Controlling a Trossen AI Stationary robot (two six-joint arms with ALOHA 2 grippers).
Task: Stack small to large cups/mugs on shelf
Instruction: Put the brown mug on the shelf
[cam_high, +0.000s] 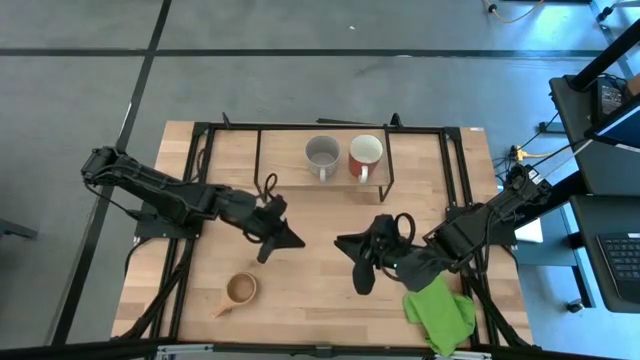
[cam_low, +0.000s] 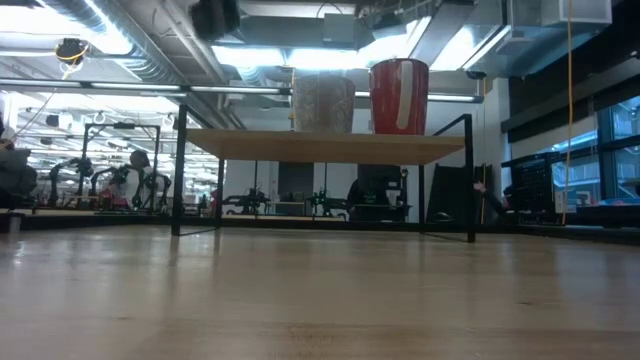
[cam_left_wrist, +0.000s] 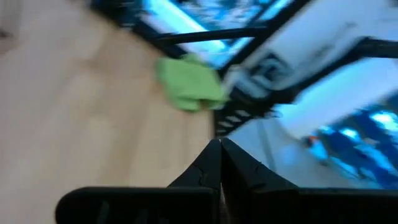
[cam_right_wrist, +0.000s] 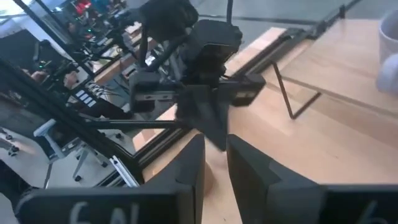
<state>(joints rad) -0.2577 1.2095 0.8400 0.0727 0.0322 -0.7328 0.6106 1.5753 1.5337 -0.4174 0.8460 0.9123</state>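
- The tabletop (cam_high: 320, 270) fills the middle of the high view; its near edge is cut off by the frame.
- The shelf (cam_high: 290, 150) stands at the far side, its board seen edge-on in the low view.
- Left gripper (cam_high: 285, 236) hovers over the tabletop's middle, jaws clenched on nothing.
- Right gripper (cam_high: 352, 250) hovers just right of it, jaws slightly parted and holding nothing.
- A green cloth (cam_high: 440, 312) lies near-right, partly under the right arm.
- The red mug (cam_high: 366, 156) stands on the shelf, right of the grey mug (cam_high: 321, 155).
- The small wooden cup (cam_high: 240, 290) sits near-left on the tabletop, out of sight in the low view.
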